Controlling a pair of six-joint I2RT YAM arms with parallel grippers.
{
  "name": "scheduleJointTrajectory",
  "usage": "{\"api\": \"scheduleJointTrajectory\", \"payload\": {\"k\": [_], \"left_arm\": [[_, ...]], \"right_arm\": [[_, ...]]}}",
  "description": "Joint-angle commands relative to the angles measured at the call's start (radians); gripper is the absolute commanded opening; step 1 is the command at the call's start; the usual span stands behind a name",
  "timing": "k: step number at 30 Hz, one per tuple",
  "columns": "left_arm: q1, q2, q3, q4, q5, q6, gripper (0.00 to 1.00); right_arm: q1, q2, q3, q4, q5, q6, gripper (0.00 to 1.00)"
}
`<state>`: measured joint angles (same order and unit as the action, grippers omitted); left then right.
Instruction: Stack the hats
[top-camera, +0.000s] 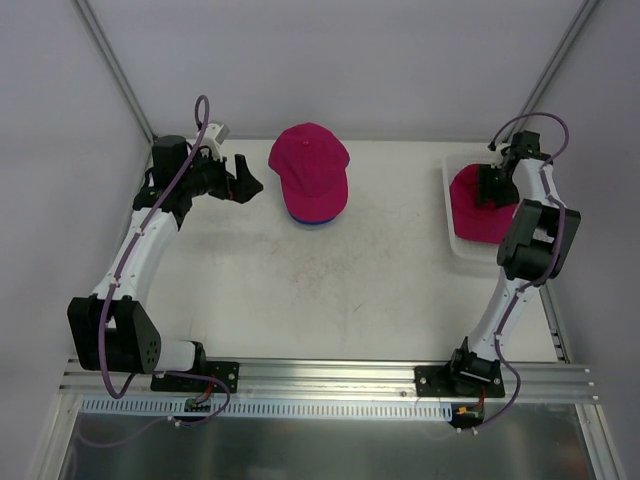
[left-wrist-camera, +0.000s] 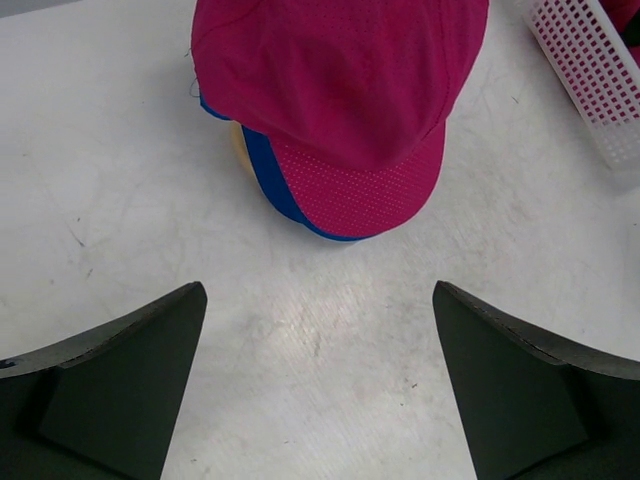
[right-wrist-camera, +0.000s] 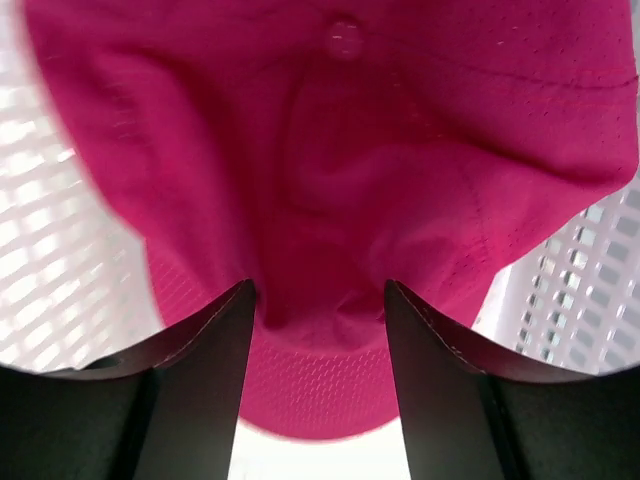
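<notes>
**Stack.** Upper centre of the top view: a magenta pink mesh-fabric baseball cap (top-camera: 309, 170) sits on a royal blue fabric baseball cap (top-camera: 316, 222), with only a sliver of blue showing at its lower edge. In the left wrist view the blue brim peeks out under the magenta one, both pointing the same way (a pale tan patch (left-wrist-camera: 237, 150) shows beneath the blue; cannot tell what it is). I judge two of the three hats done.

**Still loose.** A second magenta pink baseball cap (top-camera: 470, 210) lies in the white plastic lattice tray (top-camera: 452, 240) at the right edge of the top view, well apart from the stack.

**Right gripper** (right-wrist-camera: 319, 290). It is down on that cap. The jaws stand roughly half closed, astride a ridge of fabric where crown meets brim, with the top button at the upper middle of its wrist view. Fabric fills the gap, but I cannot tell whether it is truly pinched. The cap rests in the tray, not lifted.

**Left gripper** (top-camera: 243, 184). It is just left of the stack in the top view, jaws spread wide, holding nothing, with bare white table top (left-wrist-camera: 320, 350) between them.

**Left to do, by my reading.** Secure the tray cap, carry it across to the upper centre, and seat it on the magenta-over-blue pair.
</notes>
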<state>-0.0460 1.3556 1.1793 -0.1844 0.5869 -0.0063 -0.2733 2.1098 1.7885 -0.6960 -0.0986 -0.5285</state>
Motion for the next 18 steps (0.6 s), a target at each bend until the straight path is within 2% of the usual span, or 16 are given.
{"api": "scheduleJointTrajectory", "payload": {"k": [1, 4, 6, 7, 9, 11, 12, 18], "left_arm": [[-0.005, -0.009, 0.017, -0.001, -0.048, 0.011, 0.99], [-0.005, 0.007, 0.034, -0.013, -0.058, 0.012, 0.99], [-0.005, 0.023, 0.063, -0.032, -0.062, 0.029, 0.99], [-0.005, 0.028, 0.075, -0.036, -0.068, 0.029, 0.99], [-0.005, 0.042, 0.104, -0.058, -0.065, 0.029, 0.99], [-0.005, 0.042, 0.105, -0.058, -0.047, 0.048, 0.99], [-0.005, 0.042, 0.102, -0.059, -0.048, 0.048, 0.99], [-0.005, 0.005, 0.097, -0.055, -0.024, 0.083, 0.99]], "right_arm": [[0.003, 0.042, 0.026, 0.069, 0.130, 0.030, 0.59], [0.009, 0.093, 0.052, 0.041, 0.155, 0.010, 0.58], [0.009, 0.114, 0.084, -0.003, 0.137, 0.012, 0.50], [0.008, 0.121, 0.087, -0.013, 0.123, 0.022, 0.37], [0.006, 0.115, 0.078, -0.029, 0.040, 0.033, 0.27], [0.003, 0.084, 0.071, -0.033, -0.010, 0.047, 0.06], [-0.001, 0.064, 0.066, -0.031, -0.047, 0.056, 0.00], [-0.023, -0.211, 0.055, -0.014, -0.220, 0.136, 0.00]]}}
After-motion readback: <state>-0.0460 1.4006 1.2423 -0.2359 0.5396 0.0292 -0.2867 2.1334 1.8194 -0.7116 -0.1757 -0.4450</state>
